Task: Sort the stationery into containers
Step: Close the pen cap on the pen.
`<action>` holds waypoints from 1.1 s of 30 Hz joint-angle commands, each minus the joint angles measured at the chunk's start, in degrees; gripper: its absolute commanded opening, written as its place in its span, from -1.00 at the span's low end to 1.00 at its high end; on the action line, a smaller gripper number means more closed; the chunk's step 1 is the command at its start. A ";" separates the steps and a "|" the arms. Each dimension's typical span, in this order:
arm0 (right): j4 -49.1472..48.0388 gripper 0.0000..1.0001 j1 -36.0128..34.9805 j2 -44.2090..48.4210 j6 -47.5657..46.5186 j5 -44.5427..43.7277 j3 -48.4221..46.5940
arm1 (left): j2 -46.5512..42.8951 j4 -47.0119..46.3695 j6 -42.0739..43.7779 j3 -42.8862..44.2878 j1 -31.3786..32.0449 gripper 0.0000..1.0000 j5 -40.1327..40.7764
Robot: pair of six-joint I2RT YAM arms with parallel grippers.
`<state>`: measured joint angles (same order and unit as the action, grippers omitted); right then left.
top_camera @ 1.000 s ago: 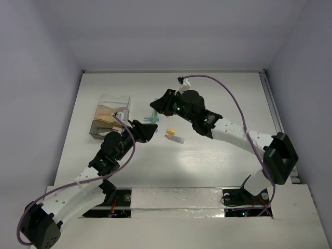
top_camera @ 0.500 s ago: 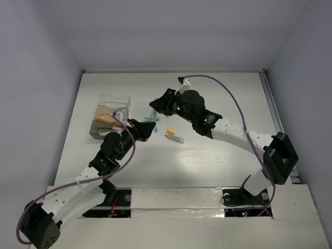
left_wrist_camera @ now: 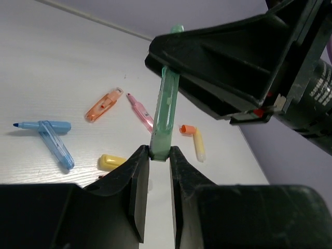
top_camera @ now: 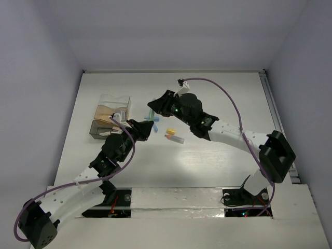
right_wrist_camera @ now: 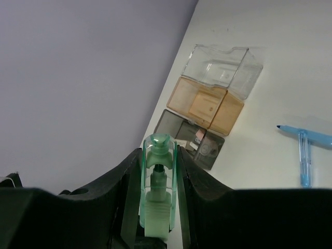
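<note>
A green highlighter (left_wrist_camera: pixel 166 119) is held off the table between both grippers. My left gripper (left_wrist_camera: pixel 160 154) is shut on its lower end. My right gripper (right_wrist_camera: pixel 158 155) is shut on its clear green capped end (right_wrist_camera: pixel 157 179). In the top view the two grippers meet at the highlighter (top_camera: pixel 150 115), right of the containers (top_camera: pixel 99 128): a clear box (right_wrist_camera: pixel 223 70), a tan box (right_wrist_camera: pixel 210 104) and a dark grey box (right_wrist_camera: pixel 194 137) in a row. On the table lie a blue highlighter (left_wrist_camera: pixel 56 146), an orange piece (left_wrist_camera: pixel 104 104), a pink piece (left_wrist_camera: pixel 141 111), a yellow cap (left_wrist_camera: pixel 111 162) and a yellow piece with an orange cap (left_wrist_camera: pixel 197 144).
The loose pieces lie in a cluster near the table's middle (top_camera: pixel 174 137), under and right of the grippers. The blue highlighter also shows in the right wrist view (right_wrist_camera: pixel 305 155). White walls close the table at the back and sides.
Both grippers, joined on the green highlighter, have shifted a little to the left. The pieces on the table have not moved.
</note>
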<state>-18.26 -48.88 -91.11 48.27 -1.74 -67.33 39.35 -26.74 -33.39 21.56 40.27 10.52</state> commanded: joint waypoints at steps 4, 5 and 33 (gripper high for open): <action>-1.69 -0.84 -3.58 -0.21 -1.51 -5.81 2.81 | -0.41 -7.63 0.08 3.13 0.60 -1.00 6.95; -1.34 -0.84 -4.11 -0.03 -1.95 -7.30 2.73 | -0.77 -7.54 0.08 3.22 0.60 -1.00 7.31; 2.71 -1.00 -12.55 -4.60 -5.03 -8.81 9.76 | 1.43 -10.17 7.63 19.65 0.60 -1.00 6.70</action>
<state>-28.47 -55.42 -91.53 45.04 -16.19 -62.57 42.26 -15.05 -26.92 31.46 41.28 14.57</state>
